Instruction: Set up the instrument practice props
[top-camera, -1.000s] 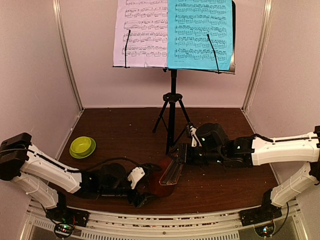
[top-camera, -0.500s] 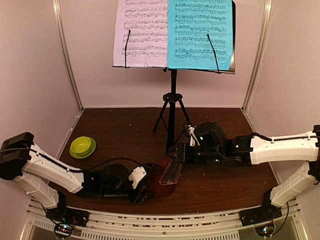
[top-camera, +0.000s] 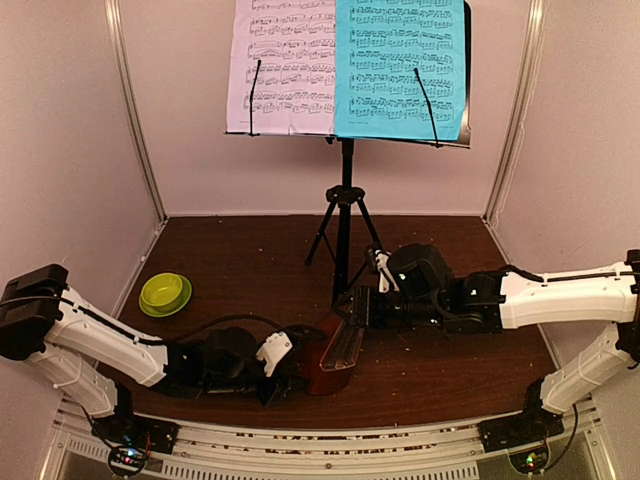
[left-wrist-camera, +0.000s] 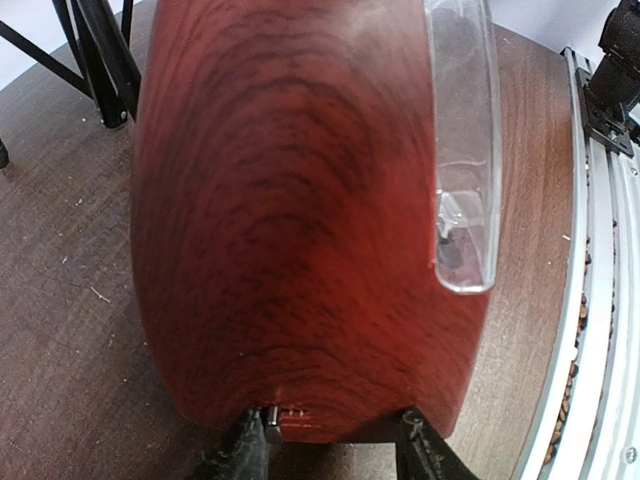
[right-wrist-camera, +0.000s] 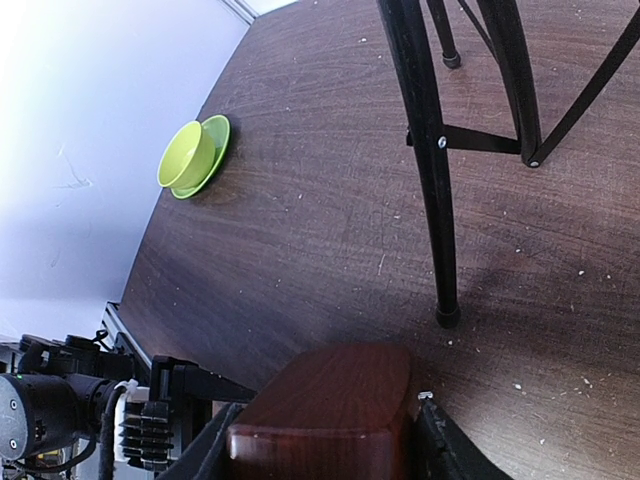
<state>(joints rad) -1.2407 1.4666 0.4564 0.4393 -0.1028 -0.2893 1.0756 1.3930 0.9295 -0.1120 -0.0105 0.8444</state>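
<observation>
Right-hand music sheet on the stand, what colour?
The sheet is cyan; clearest in top external view.

The music stand (top-camera: 345, 230) is at the middle of the table (top-camera: 250, 260), towards its far edge. On its desk the left-hand sheet (top-camera: 285, 65) and the right-hand sheet (top-camera: 400, 70) sit side by side, edges meeting. In front of the stand's tripod, near the middle of the near edge, is the metronome (top-camera: 325, 355), with the left gripper (top-camera: 285, 372) at its left end and the right gripper (top-camera: 365, 305) at its right end. The bowl (top-camera: 165, 293) is well apart by the left edge.
</observation>
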